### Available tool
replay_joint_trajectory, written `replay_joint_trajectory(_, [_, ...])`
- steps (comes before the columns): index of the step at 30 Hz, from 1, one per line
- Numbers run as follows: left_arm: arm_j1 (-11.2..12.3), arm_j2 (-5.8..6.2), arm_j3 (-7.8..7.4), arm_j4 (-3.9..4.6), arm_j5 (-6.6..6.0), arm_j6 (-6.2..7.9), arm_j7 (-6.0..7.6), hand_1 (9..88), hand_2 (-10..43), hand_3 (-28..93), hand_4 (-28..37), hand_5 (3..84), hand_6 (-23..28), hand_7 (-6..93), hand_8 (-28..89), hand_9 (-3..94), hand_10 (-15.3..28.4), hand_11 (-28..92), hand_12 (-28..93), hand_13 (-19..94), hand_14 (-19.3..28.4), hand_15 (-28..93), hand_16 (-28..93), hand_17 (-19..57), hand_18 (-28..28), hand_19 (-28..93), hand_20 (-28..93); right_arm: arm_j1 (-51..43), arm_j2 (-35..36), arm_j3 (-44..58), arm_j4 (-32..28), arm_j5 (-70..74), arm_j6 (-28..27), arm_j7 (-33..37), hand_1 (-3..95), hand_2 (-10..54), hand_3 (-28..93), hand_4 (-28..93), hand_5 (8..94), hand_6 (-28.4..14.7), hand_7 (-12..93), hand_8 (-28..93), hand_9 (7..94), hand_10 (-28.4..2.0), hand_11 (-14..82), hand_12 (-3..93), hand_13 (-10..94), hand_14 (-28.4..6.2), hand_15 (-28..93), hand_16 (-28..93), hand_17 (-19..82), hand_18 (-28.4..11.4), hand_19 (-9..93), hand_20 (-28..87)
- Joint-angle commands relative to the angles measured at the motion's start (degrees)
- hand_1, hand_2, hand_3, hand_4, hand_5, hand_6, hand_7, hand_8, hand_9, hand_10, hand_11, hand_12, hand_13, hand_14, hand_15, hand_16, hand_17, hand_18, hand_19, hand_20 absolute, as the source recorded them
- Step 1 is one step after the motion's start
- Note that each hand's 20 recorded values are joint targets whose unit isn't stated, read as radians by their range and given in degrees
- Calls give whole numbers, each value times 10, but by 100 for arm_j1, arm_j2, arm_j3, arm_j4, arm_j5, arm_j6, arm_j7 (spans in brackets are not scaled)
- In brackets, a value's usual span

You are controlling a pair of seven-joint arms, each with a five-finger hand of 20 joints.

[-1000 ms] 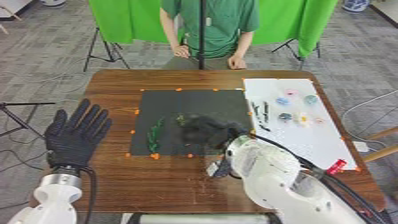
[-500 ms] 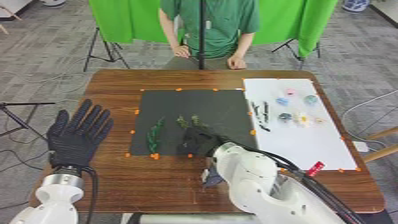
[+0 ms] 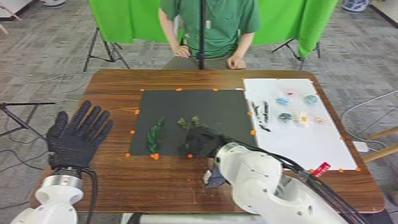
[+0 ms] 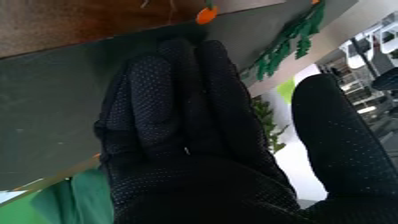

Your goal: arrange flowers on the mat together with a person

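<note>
Our dotted-fabric right hand point(image 3: 203, 143), fingers straight, thumb apart, is at the dark mat point(image 3: 182, 103) near leafy sprigs point(image 3: 183, 123); our left hand point(image 3: 73, 146) has fingers spread. We see rounded pastel flowers point(image 3: 311, 99) on the white sheet point(image 3: 306, 150).

No lettering, numbers or signs legible; small red item point(image 3: 321, 169) at near edge of white mat point(image 3: 302, 145) carries pale marks, too small to read

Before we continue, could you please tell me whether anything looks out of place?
Nothing stands out: the long green sprig lies on the dark mat, and the small flowers sit together on the white sheet.
</note>
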Motion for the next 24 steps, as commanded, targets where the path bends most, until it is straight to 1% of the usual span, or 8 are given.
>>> replay_joint_trajectory(1, [85, 5, 10, 24, -75, 23, 40, 233, 148, 744, -283, 422, 79, 111, -87, 347, 145, 180, 103, 244, 146, 275, -53, -49, 127, 286, 113, -103, 0, 44, -81, 62, -142, -3, 189, 166, 731, -135, 607, -81, 142, -81, 561, -217, 265, 254, 420, -223, 712, 352, 150, -256, 727, 388])
replay_joint_trajectory(6, [111, -17, -4, 17, -79, 12, 51, 233, 148, 744, -283, 422, 79, 110, -87, 347, 144, 181, 103, 244, 146, 276, -53, -49, 128, 286, 113, -146, 20, 179, -232, 221, -338, 50, 189, 142, 713, -139, 594, -65, 146, -85, 566, -220, 250, 246, 429, -226, 701, 342, 151, -255, 722, 377])
replay_joint_trajectory(8, [87, -13, 4, 30, -79, 2, 56, 233, 148, 743, -283, 422, 79, 110, -87, 347, 145, 181, 103, 244, 146, 275, -53, -50, 128, 287, 113, -257, 100, 373, -405, 316, -226, 1, 190, 131, 706, -140, 585, -56, 145, -86, 567, -222, 249, 247, 433, -228, 698, 339, 150, -258, 721, 374])
replay_joint_trajectory(15, [110, -14, -51, 20, -80, -44, 128, 232, 148, 742, -283, 422, 79, 110, -87, 347, 145, 181, 103, 244, 146, 275, -53, -50, 128, 287, 112, -606, 500, 1280, -629, 1036, 1419, -558, 182, 102, 673, -142, 550, -44, 148, -89, 552, -222, 266, 266, 432, -223, 686, 337, 147, -260, 719, 366])
replay_joint_trajectory(16, [112, -18, -71, 16, -69, -62, 125, 231, 148, 742, -283, 422, 78, 110, -87, 347, 145, 180, 102, 244, 146, 275, -53, -49, 127, 286, 112, -671, 564, 1451, -608, 1186, 1600, -731, 179, 101, 668, -146, 545, -43, 143, -90, 549, -220, 268, 265, 433, -219, 681, 332, 148, -258, 723, 368])
replay_joint_trajectory(19, [118, -34, -158, -2, 12, -101, 158, 219, 155, 735, -283, 421, 78, 110, -87, 347, 144, 179, 102, 244, 146, 272, -54, -49, 127, 284, 111, -1025, 667, 2313, -452, 2013, 1606, -1805, 180, 99, 664, -156, 541, -38, 141, -91, 549, -216, 274, 265, 433, -213, 673, 323, 142, -250, 712, 367])
replay_joint_trajectory(22, [154, -16, -304, -28, 107, -120, 232, 214, 162, 722, -283, 421, 76, 107, -88, 349, 144, 174, 98, 246, 143, 264, -57, -47, 127, 281, 111, -1328, 831, 3087, -319, 2865, 1471, -2414, 186, 119, 693, -186, 481, -48, 135, -87, 485, -207, 208, 239, 384, -192, 556, 251, 116, -226, 617, 314])
replay_joint_trajectory(24, [200, 11, -406, -52, 140, -133, 303, 212, 166, 716, -283, 421, 75, 105, -89, 349, 143, 173, 96, 246, 140, 259, -59, -46, 126, 281, 110, -1571, 988, 3442, -285, 3344, 1763, -2684, 186, 126, 698, -196, 448, -53, 127, -83, 452, -201, 155, 219, 358, -181, 450, 208, 111, -211, 575, 266])
